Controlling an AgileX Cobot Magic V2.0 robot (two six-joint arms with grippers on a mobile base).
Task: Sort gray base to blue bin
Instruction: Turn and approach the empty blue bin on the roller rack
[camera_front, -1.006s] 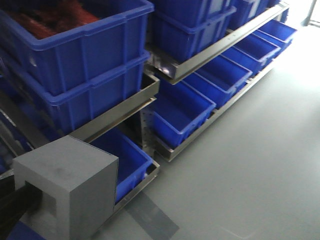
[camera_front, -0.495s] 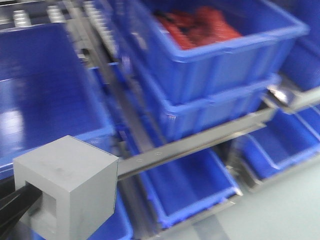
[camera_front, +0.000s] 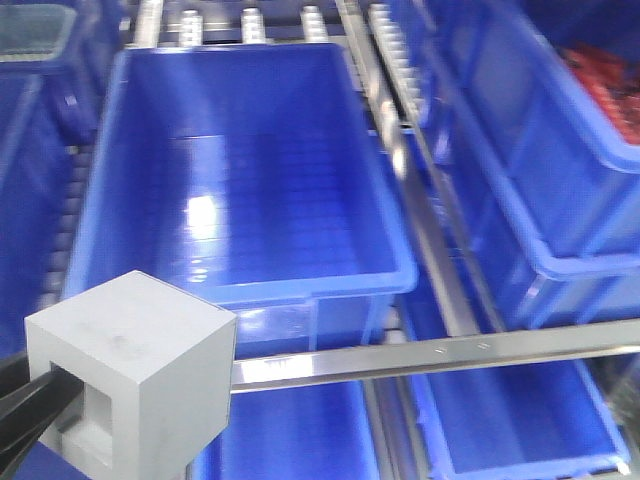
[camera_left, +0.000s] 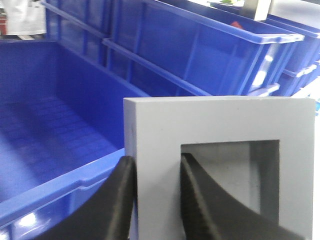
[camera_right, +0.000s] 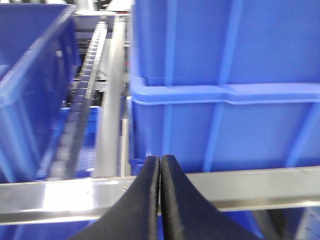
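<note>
1. The left gripper is clamped on one wall of the gray base, with one finger outside and the other inside the square recess.
2. The right gripper is pinched tight, holding nothing.
3. A second ago the front view showed floor and stacked crates. Now the open blue bin fills it, just beyond the held base.
4. I'd say the swing is nearly done. What's left is to carry the base over the near rim and release it.

Black, matte, curved fingers are seen on the left end effector. The right end effector is likewise built black, smooth and tapered.
</note>
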